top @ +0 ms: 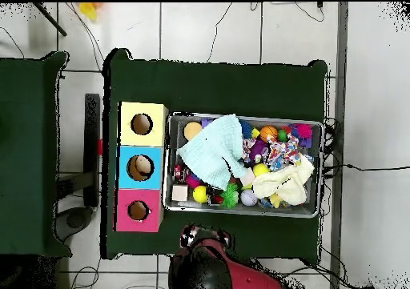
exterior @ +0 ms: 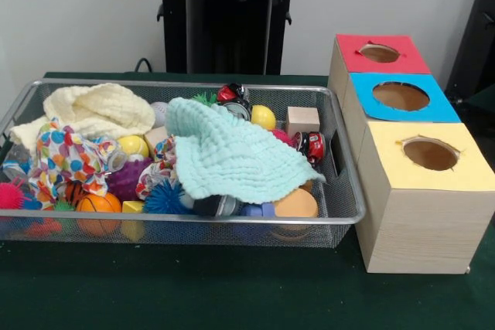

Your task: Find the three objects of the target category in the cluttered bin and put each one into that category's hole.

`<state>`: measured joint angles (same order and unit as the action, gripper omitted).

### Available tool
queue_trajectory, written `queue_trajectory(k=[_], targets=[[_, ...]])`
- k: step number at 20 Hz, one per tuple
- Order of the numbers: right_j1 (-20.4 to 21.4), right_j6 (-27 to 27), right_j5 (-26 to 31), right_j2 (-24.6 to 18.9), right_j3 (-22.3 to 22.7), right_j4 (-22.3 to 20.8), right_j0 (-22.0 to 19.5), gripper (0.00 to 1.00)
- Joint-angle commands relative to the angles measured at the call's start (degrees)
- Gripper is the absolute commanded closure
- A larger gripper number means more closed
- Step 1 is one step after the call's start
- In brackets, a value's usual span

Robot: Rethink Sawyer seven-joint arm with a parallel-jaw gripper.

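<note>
Green table [exterior: 232,299] carries a wire mesh bin [exterior: 340,191], long axis running left-right in front view. Beside its right end, touching or nearly so: row of 3 wooden boxes w/ holes, tops yellow [exterior: 456,171], blue [exterior: 363,98], red [exterior: 352,52]. In the bin: mint cloth [exterior: 232,156] mid, cream cloth [exterior: 100,110], small toys incl. orange ball [exterior: 97,205]. Robot base [top: 210,266] at edge; gripper raised, open.

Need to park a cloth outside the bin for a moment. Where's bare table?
Bare green table runs along the wire bin's front edge, and a narrower strip lies beyond its far rim. The bin itself is packed, with the mint cloth covering its middle. The three boxes sit close beside it.
</note>
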<state>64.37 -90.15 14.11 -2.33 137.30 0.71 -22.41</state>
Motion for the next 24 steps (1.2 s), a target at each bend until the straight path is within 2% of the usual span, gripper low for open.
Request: queue_trajectory(k=[1, 5, 10, 14, 20, 24], targets=[[-12.0, -4.7, -9.9, -5.6, -3.1, -5.4, -1.0, 0.0], [-15.8, -5.3, -12.5, -4.2, -6.0, -6.8, -1.8, 0.0], [-19.2, -4.4, -12.2, -4.4, -10.0, -7.6, -2.5, 0.0], [-21.8, -2.1, -9.1, -5.7, -13.7, -8.9, -4.2, 0.0], [-21.0, -0.8, -4.5, -5.4, -16.1, -10.1, -5.2, 0.0], [-19.2, -2.7, -4.6, -4.9, -13.7, -10.0, -6.3, 0.0]])
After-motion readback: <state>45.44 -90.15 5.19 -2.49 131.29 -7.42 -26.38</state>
